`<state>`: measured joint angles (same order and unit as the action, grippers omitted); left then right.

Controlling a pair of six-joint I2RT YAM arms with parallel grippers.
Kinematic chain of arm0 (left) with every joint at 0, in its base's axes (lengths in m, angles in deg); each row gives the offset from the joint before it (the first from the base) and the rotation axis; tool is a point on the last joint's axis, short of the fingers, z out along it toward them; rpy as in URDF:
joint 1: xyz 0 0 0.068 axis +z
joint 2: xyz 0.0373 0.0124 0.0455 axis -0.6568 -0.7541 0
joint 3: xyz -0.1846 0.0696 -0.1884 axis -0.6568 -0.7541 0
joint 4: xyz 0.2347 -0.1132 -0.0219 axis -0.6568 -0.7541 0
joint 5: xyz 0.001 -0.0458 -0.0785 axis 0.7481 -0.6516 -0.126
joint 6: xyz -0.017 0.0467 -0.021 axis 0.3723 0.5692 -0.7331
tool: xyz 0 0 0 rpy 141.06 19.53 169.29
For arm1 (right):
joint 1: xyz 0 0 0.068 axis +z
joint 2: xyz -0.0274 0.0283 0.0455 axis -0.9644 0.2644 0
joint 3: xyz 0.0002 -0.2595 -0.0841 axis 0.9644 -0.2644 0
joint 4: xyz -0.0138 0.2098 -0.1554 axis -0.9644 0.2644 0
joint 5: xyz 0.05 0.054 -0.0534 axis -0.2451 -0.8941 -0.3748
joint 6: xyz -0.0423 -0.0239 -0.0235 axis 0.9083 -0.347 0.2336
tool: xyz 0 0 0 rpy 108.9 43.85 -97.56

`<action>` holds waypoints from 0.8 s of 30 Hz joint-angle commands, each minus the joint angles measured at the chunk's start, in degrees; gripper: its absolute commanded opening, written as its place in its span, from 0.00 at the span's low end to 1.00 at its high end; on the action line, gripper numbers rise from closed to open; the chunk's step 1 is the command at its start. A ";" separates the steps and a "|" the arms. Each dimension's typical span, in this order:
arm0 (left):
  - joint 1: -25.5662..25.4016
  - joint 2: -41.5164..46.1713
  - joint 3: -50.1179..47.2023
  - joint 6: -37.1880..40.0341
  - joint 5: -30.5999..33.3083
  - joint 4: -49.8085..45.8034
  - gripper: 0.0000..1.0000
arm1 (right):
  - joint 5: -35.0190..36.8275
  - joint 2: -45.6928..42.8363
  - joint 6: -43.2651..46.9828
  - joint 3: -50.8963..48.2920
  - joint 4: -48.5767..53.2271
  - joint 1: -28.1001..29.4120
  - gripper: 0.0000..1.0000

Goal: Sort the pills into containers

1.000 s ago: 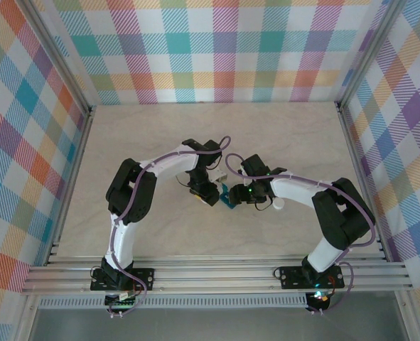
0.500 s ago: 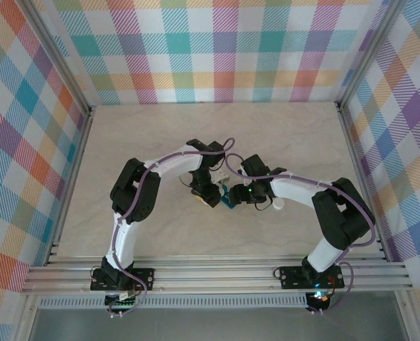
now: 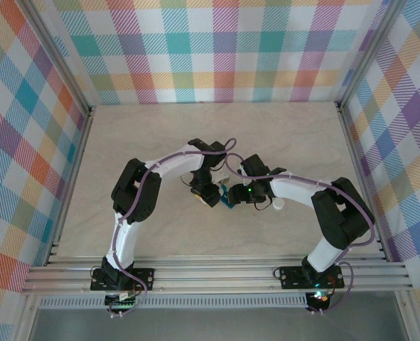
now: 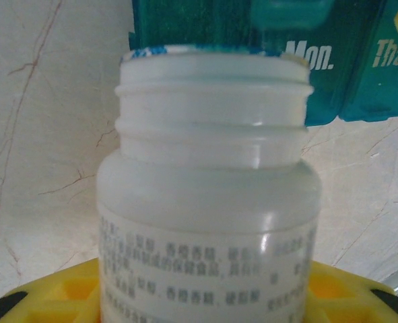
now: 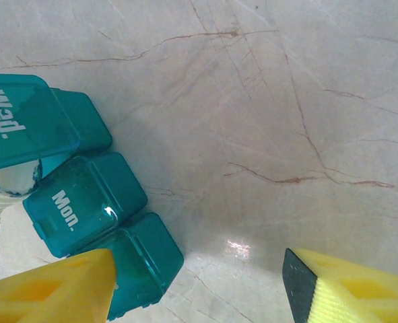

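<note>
left fingers (image 4: pixel 50 296) clamped on bottle (image 4: pixel 209 202), mouth at pill box (image 5: pixel 84 202) to pour | right fingers (image 5: pixel 50 286) apart beside it, likely steadying

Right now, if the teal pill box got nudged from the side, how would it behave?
The pill box looks like thin, hard plastic: probably light and stiff. It lies low on a glossy table, so a nudge would likely slide or spin it, not tip it. The lid marked Wed seems raised and might flap shut.
</note>
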<state>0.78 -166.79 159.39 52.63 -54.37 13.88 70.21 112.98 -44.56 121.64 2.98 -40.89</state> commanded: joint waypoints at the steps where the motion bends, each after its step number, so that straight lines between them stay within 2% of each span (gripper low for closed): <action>1: -0.55 -0.34 1.41 -0.12 2.83 -3.25 0.00 | 0.27 1.54 -0.41 -1.80 1.60 0.35 0.67; 24: -1.02 -0.57 4.47 0.38 2.72 -5.56 0.00 | -0.13 1.95 -0.70 -1.69 1.39 0.41 0.67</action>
<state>0.57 -166.88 162.17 52.61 -52.03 10.99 69.95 113.02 -44.76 121.45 2.65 -40.89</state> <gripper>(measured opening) 0.452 0.674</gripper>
